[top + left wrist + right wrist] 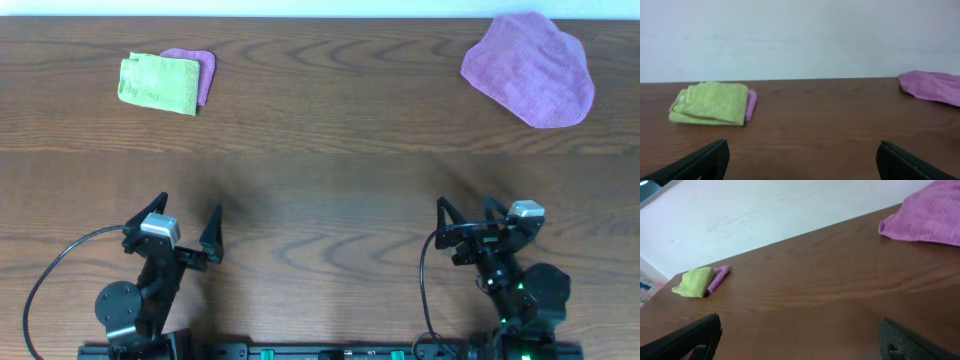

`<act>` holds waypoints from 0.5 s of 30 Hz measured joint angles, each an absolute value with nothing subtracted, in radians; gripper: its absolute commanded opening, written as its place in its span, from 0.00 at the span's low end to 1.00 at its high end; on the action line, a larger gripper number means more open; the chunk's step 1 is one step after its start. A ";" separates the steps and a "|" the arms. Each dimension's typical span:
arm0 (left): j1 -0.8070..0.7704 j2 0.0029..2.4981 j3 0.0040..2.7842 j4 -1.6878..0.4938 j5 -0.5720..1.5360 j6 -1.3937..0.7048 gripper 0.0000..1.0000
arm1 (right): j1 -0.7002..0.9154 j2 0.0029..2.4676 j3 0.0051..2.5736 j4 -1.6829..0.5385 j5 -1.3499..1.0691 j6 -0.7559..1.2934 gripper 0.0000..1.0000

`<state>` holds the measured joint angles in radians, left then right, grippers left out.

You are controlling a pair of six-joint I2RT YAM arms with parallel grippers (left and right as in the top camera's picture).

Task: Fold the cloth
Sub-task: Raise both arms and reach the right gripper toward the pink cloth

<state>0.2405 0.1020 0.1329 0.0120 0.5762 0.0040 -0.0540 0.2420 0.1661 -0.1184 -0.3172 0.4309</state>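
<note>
I see a dark wooden table (320, 180) from above, with my two arms at its near edge.

The cloth (528, 70), lilac and fuzzy, lies at the far right corner of the table, well apart from both arms. It is spread in one loose, rounded layer with wavy edges, not squared up. I judge the task not yet begun: no fold shows in it, and nothing is touching it. Reaching it, flattening it and making every fold are all left to do.

Its outline is an uneven oval. Its long axis seems to run on a slant, from the far left down to the near right, with the narrower end pointing left. I cannot find its white label in any view.

At the far left sits a folded green cloth (158, 82) on top of a second purple cloth (205, 75), whose edge peeks out on the right side.

The left gripper (190, 203) is released, jaws spread wide, holding nothing. The right gripper (465, 205) is likewise released and empty, and is the nearer of the two to the cloth.
</note>
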 measured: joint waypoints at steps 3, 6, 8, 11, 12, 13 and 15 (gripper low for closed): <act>0.241 0.102 0.133 0.032 0.577 0.004 0.95 | -0.054 0.242 0.166 -0.146 -0.319 0.439 0.99; 0.241 0.102 0.133 0.036 0.594 0.004 0.95 | -0.054 0.242 0.166 -0.171 -0.322 0.441 0.99; 0.241 0.102 0.133 0.046 0.617 0.004 0.95 | -0.054 0.242 0.166 -0.173 -0.330 0.441 0.99; 0.241 0.102 0.133 0.094 0.658 -0.025 0.95 | -0.054 0.242 0.166 -0.166 -0.354 0.442 0.99; 0.241 0.102 0.133 0.104 0.665 -0.051 0.95 | -0.054 0.242 0.166 -0.155 -0.361 0.442 0.99; 0.241 0.102 0.133 0.107 0.667 -0.076 0.95 | -0.054 0.242 0.166 -0.148 -0.366 0.442 0.99; 0.241 0.102 0.133 0.096 0.663 -0.151 0.95 | -0.054 0.242 0.166 -0.125 -0.378 0.445 0.99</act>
<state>0.2405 0.1020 0.1326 0.0963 0.6628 -0.1509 -0.0540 0.2420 0.1661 -0.1249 -0.3782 0.4450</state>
